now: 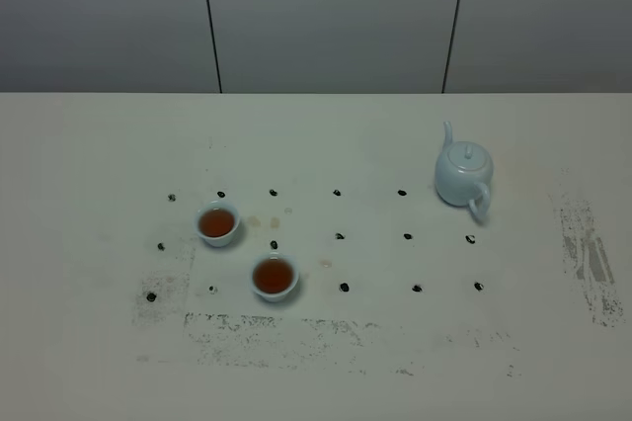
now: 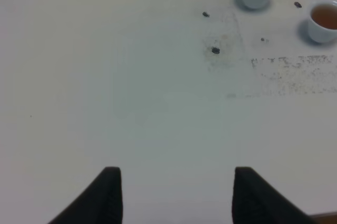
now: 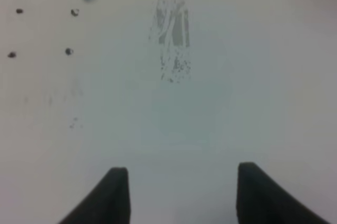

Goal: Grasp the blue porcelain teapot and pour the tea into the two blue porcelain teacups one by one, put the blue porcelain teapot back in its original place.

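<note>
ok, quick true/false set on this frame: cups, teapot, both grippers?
1. Both teacups, the far one and the near one, hold brown tea. True.
2. The teapot lies tipped on its side. False: it stands upright on the table with its lid on.
3. The left gripper is open and holds nothing. True.
4. The right gripper grips the teapot handle. False: it is open over bare table, apart from the teapot.
5. The teapot stands between the two cups. False: it stands well to their right in the high view.

The teapot (image 1: 462, 176) was pale blue. Two little cups (image 1: 218, 223) (image 1: 274, 277) held brown tea. The white table (image 1: 89, 164) had black dots (image 1: 339, 236).
</note>
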### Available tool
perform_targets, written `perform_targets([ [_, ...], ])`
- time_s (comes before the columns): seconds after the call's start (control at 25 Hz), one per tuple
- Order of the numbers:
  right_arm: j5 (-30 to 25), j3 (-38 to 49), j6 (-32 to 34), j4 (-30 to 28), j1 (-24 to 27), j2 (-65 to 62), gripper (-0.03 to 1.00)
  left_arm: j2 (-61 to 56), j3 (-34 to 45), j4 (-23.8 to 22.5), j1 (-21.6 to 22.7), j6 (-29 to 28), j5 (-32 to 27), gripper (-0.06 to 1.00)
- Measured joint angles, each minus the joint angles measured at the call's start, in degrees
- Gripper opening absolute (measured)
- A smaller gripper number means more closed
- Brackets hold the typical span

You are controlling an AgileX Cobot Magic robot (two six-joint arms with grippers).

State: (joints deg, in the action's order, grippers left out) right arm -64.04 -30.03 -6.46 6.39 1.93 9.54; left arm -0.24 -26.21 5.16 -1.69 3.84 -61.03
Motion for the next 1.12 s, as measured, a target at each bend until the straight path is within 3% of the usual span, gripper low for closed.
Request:
perform_targets([
  [0.52, 0.02, 0.11, 5.23, -2.83, -2.89, -9.72, 0.44, 0.0, 0.0, 0.0, 0.0, 0.05, 0.0, 0.49],
  [1.12, 0.02, 0.14, 5.99, -3.45, -3.3, -9.89, 0.44, 0.0, 0.0, 0.0, 0.0, 0.05, 0.0, 0.49],
])
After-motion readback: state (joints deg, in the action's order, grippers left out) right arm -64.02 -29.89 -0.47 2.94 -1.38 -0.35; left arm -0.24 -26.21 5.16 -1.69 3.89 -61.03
